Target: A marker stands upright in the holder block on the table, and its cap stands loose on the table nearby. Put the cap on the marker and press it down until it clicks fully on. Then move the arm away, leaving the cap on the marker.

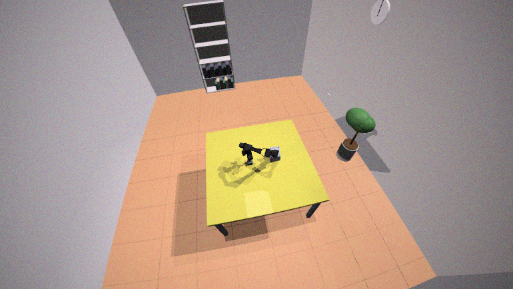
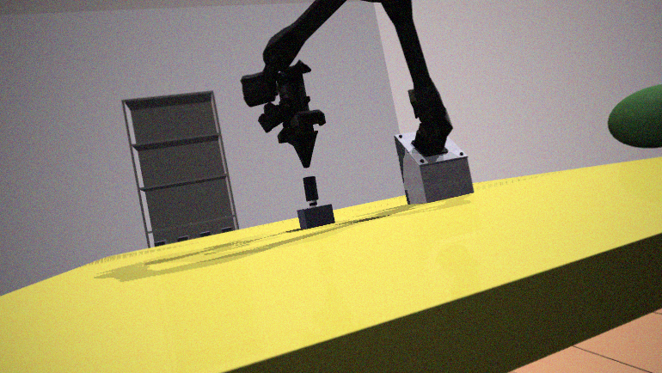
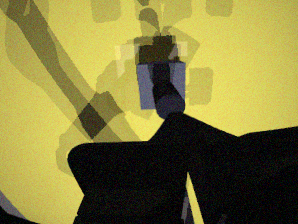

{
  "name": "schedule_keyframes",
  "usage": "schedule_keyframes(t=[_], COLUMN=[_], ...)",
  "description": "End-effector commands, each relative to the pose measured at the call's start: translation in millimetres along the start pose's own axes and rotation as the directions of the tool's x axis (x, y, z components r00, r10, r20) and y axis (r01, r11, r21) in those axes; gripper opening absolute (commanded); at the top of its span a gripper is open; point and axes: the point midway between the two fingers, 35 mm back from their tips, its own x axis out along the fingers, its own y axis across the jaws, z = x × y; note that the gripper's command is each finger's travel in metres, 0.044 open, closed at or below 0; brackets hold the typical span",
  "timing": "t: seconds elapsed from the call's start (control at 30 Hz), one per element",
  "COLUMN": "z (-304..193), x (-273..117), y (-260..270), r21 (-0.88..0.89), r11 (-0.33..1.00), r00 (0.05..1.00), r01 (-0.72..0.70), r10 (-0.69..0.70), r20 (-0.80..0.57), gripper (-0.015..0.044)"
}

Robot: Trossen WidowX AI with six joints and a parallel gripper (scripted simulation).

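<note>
Where the wrist camera looks down, the closed fingers black out the lower half of the view, and only the top of the cap (image 3: 169,104) and part of the holder block (image 3: 148,86) show past them. From overhead the arm is tiny and the marker cannot be made out at all. In the side view the arm's upper links run off the top edge, and the plant (image 2: 637,116) is cut by the right edge.

One gripper (image 2: 305,162), jaws fully shut, nothing held; tips pointing down, hanging above the cap (image 2: 309,188) with a clear gap. One cap, sitting upright on the marker (image 2: 313,202). Only a short band of marker shows between cap and holder block (image 2: 315,216); cannot tell whether the cap is fully seated. One block, on the table under the gripper, away from the arm's grey base (image 2: 433,174).

Yellow table (image 1: 287,186) on dark legs, crossed by overlapping arm shadows. Orange tiled floor (image 1: 323,251), grey walls, one bookshelf (image 1: 210,44) against the far wall, one potted plant (image 1: 359,122), one round clock (image 1: 380,10) high up.
</note>
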Motion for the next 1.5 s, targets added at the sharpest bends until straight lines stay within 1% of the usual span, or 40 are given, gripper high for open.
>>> schedule_keyframes(t=[0.0, 0.57, 0.8, 0.87, 1.03, 1.1, 1.17, 1.47], z=[-0.5, -0.2, 1.3, 2.7, 2.5, 1.2, 1.2, 1.2], x=[5.8, 30.6, 25.7, 16.3, -54.0, -63.8, -63.8, -63.8], y=[0.1, 0.7, 1.0, 0.2, -0.6, 0.0, 0.0, 0.0], r21=[0.009, 0.009, -0.004, -0.003, -0.001, 0.000, 0.000, 0.000], r11=[1.000, 1.000, 1.000, 1.000, 1.000, 1.000, 1.000, 1.000], r00=[1.000, 1.000, 1.000, 1.000, 1.000, 1.000, 1.000, 1.000], r01=[-0.006, -0.007, 0.001, 0.002, 0.003, 0.002, 0.002, 0.002], r10=[0.006, 0.007, -0.001, -0.002, -0.003, -0.002, -0.002, -0.002], r20=[0.000, 0.000, 0.007, 0.007, 0.006, 0.006, 0.006, 0.006], gripper=[0.0000, 0.0000, 0.0000, 0.0000, 0.0000, 0.0000, 0.0000, 0.0236])
